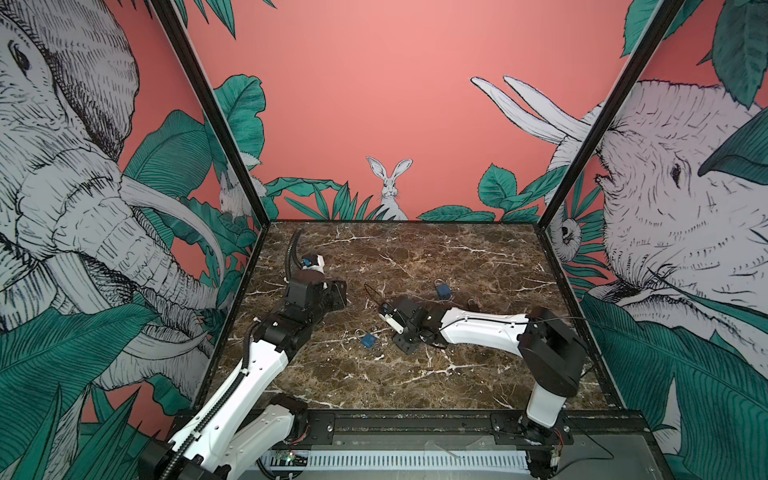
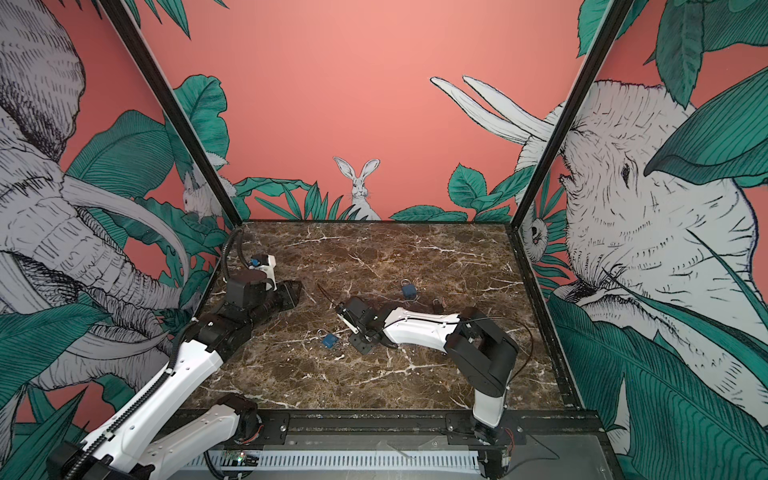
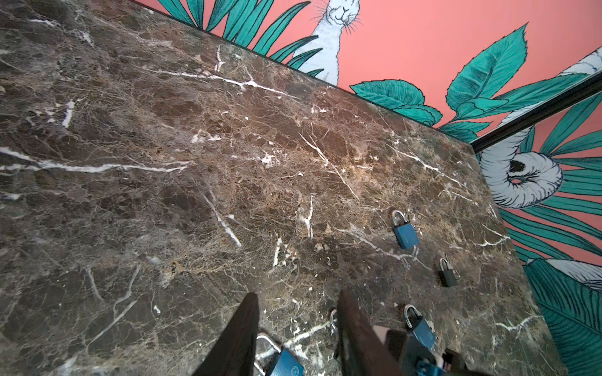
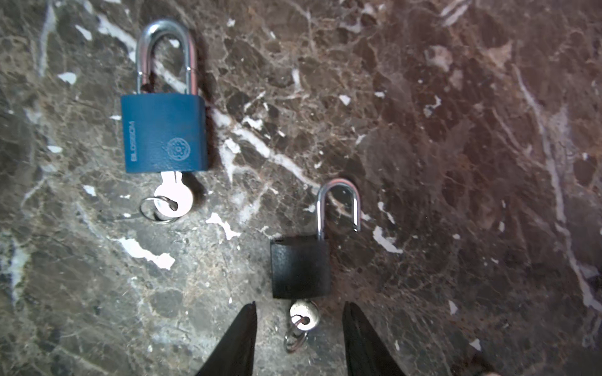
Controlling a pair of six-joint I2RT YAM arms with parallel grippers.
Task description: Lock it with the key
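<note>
At black padlock (image 4: pixel 299 267) | right gripper (image 4: pixel 299 306) spread either side of key (image 4: pixel 304 317), ready to pinch | left gripper (image 3: pixel 297 293) spread, empty

1. Marble tabletop (image 1: pixel 415 374): dark brown with white veins, enclosed by walls on three sides.
2. Back wall (image 1: pixel 395 83): salmon pink. A printed rabbit (image 1: pixel 389 187) sits at its centre, just above the table's far edge, with green leaves on either side.
3. Side walls: each carries an elephant print, left (image 1: pixel 62 187) and right (image 1: pixel 665 208).
4. Black frame posts (image 1: pixel 210 112) (image 1: pixel 604 124): these rise from the far corners.
5. White slotted strip (image 1: pixel 395 460): runs along the front, just below a black rail (image 1: pixel 415 419).
</note>
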